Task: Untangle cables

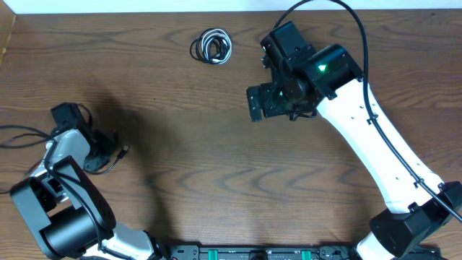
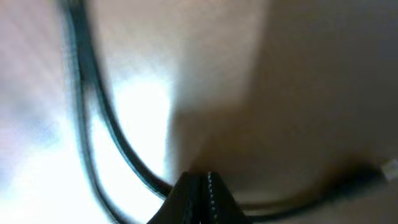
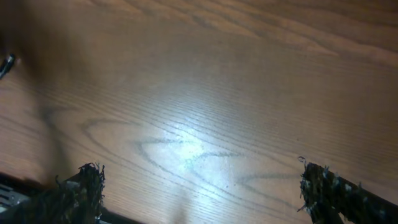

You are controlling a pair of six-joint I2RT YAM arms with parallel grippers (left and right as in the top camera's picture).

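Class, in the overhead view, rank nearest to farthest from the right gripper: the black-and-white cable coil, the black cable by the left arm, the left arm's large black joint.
From the right gripper:
1. black-and-white cable coil, close by, toward the top.
2. black cable, left side.
3. large black joint, bottom-left corner.

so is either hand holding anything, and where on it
Left hand looks shut on the thin black cable, partway along, short of its plug. Right hand is open and empty.

The bench (image 1: pixel 216 144) is brown wood with a wavy grain. A pale wall (image 1: pixel 144 4) runs along its far edge. Soft glare (image 3: pixel 186 149) lies on the wood.
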